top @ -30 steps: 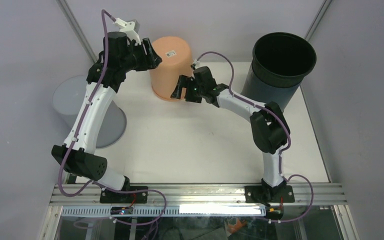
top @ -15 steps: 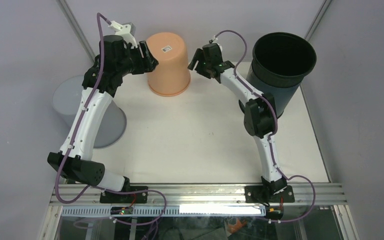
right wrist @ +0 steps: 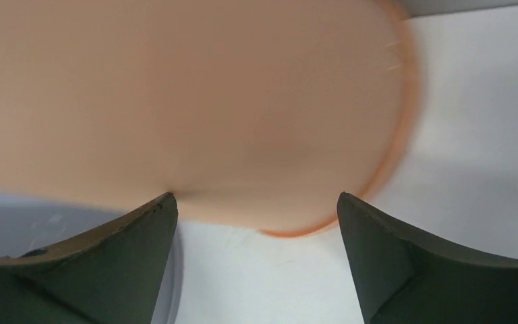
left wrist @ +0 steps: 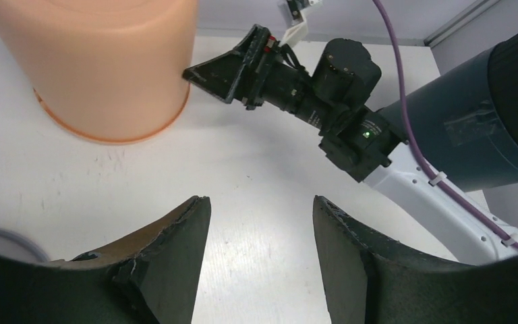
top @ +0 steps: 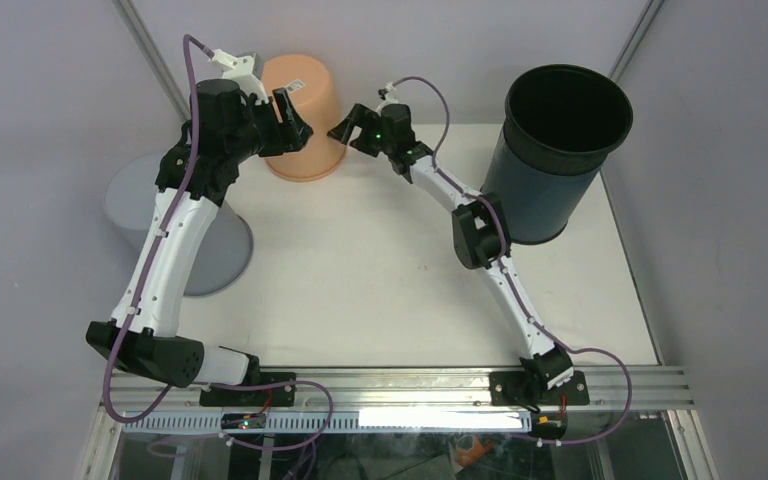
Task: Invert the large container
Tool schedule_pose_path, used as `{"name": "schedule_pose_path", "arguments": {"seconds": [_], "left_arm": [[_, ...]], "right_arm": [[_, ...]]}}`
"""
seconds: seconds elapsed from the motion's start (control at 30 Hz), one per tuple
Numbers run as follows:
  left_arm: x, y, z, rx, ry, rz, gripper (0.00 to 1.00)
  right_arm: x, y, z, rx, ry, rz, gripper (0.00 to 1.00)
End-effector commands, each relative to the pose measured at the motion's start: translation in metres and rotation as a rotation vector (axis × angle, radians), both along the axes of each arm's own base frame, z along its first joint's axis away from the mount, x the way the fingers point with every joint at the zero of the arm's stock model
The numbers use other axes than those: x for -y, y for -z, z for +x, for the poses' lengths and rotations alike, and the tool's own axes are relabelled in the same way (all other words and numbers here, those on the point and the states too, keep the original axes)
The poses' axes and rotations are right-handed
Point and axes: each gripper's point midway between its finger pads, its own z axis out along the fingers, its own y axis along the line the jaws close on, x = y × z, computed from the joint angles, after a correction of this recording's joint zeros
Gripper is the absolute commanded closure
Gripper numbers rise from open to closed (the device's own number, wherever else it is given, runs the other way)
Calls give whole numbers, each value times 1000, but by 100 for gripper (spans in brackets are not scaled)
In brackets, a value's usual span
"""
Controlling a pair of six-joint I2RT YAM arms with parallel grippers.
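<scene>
The orange container (top: pixel 310 120) that both arms are working at stands upside down, rim on the table, at the back left; it also shows in the left wrist view (left wrist: pixel 101 67) and fills the right wrist view (right wrist: pixel 195 101). My left gripper (top: pixel 292 122) hovers at its left side, open, with only bare table between its own fingers (left wrist: pixel 262 223). My right gripper (top: pixel 345 132) is open at the container's right side. One of its fingertips (left wrist: pixel 192 71) touches the orange wall low down. Between its fingers (right wrist: pixel 256 209) nothing is gripped.
A tall black pot (top: pixel 560 140) stands upright at the back right, close behind the right arm (left wrist: pixel 485 135). A grey container (top: pixel 175 225) sits upside down at the table's left edge, beside the left arm. The back wall is just behind the orange container.
The orange container has slid left and back and still stands flat on its rim. The right gripper swung round and followed it leftward; the left gripper moved left with it.
</scene>
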Motion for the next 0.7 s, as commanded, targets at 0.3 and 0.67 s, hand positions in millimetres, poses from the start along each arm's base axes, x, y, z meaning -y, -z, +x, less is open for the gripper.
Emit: {"name": "schedule_pose_path", "arguments": {"seconds": [0.3, 0.67], "left_arm": [[25, 33, 38, -60, 44, -35, 39], [84, 55, 165, 17, 86, -36, 32]], "right_arm": [[4, -78, -101, 56, -332, 135, 10], [88, -42, -251, -50, -310, -163, 10]]}}
